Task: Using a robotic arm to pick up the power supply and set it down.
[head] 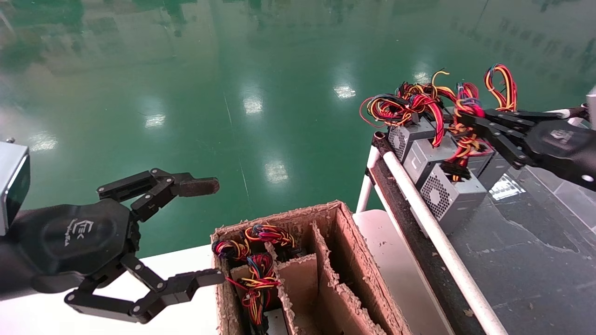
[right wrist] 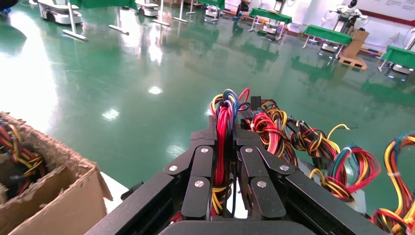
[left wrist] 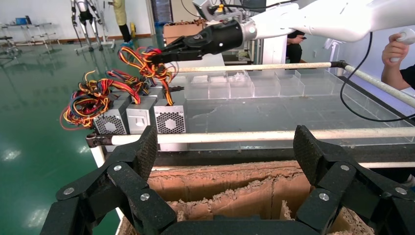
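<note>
Nearest us, the left end effector (head: pixel 202 232), black linkage with a brownish worn pad on one fingertip, hangs spread wide just beside the torn brown cardboard box (head: pixel 347 242). In the box's divided compartments we see bundles of red, yellow and black wires (head: pixel 258 279).

Beyond the box, past a white rail (head: pixel 433 232), lies the dark desk (head: pixel 535 260). At its edge nearest the box stands a row of small grey metal boxes with round fan grilles (left wrist: pixel 141 117), side by side and touching.

Above that row, the right end effector (head: pixel 458 118), black with clean fingertips on a white tubular arm (left wrist: pixel 333 17), is pressed together on a bundle of red, yellow and blue wires (right wrist: pixel 224 132); the wrist view shows the strands pinched between its fingers. These wires trail down to the power supply (head: pixel 449 193), the grey box closest to us in the row, resting on the desk. Whether it is lifted at all, we cannot tell.

Behind everything stretches the glossy green floor (head: pixel 233 70).
</note>
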Robot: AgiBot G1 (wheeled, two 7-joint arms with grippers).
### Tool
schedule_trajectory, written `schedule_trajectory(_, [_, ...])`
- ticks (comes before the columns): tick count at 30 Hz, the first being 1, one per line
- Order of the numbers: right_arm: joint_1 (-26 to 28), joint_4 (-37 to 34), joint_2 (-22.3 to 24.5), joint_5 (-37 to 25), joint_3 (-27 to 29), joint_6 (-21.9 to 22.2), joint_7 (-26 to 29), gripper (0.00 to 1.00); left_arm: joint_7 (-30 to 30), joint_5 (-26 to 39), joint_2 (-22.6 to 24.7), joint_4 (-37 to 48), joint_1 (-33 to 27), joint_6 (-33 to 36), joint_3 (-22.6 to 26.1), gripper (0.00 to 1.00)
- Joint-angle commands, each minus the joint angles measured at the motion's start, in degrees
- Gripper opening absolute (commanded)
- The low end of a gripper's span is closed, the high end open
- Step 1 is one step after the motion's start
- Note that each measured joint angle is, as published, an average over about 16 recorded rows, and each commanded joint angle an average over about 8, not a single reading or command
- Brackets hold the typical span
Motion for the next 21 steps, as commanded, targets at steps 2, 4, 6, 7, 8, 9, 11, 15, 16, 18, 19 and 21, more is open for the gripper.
schedule_trajectory(2, [2.35,-2.16,-1.6,-1.5,-0.99,0.29,-0.71,0.0,0.0,0.0,0.0,0.0,0.0,0.0,0.0,1.0])
schedule_trajectory(4, [3.38,-3.46,-2.12,-2.07,-1.36,0.01,-1.29,0.19,0.0,0.0,0.0,0.0,0.0,0.0,0.0,1.0])
schedule_trajectory(6, [4.22,-4.73,-2.45,-2.45,-1.62,-0.36,-1.78,0.44,0.0,0.0,0.0,0.0,0.0,0.0,0.0,1.0])
schedule_trajectory(7, [4.55,-5.31,-2.54,-2.58,-1.71,-0.58,-1.99,0.56,0.0,0.0,0.0,0.0,0.0,0.0,0.0,1.0])
schedule_trajectory(8, [4.86,-5.88,-2.6,-2.68,-1.79,-0.84,-2.18,0.69,0.0,0.0,0.0,0.0,0.0,0.0,0.0,1.0])
schedule_trajectory(9, [5.14,-6.43,-2.63,-2.77,-1.86,-1.1,-2.35,0.81,0.0,0.0,0.0,0.0,0.0,0.0,0.0,1.0])
schedule_trajectory(11, [5.59,-7.43,-2.65,-2.88,-1.95,-1.62,-2.64,1.0,0.0,0.0,0.0,0.0,0.0,0.0,0.0,1.0])
schedule_trajectory(15, [6.16,-9.14,-2.56,-3.07,-2.1,-2.55,-3.29,1.0,0.0,0.0,0.0,0.0,0.0,0.0,0.0,1.0])
schedule_trajectory(16, [6.25,-9.52,-2.54,-3.14,-2.14,-2.74,-3.42,1.0,0.0,0.0,0.0,0.0,0.0,0.0,0.0,1.0])
schedule_trajectory(18, [6.44,-10.26,-2.51,-3.3,-2.26,-3.07,-3.64,1.0,0.0,0.0,0.0,0.0,0.0,0.0,0.0,1.0])
schedule_trajectory(19, [6.53,-10.59,-2.51,-3.41,-2.34,-3.21,-3.72,1.0,0.0,0.0,0.0,0.0,0.0,0.0,0.0,1.0])
schedule_trajectory(21, [6.77,-11.22,-2.53,-3.68,-2.53,-3.5,-3.81,1.0,0.0,0.0,0.0,0.0,0.0,0.0,0.0,1.0])
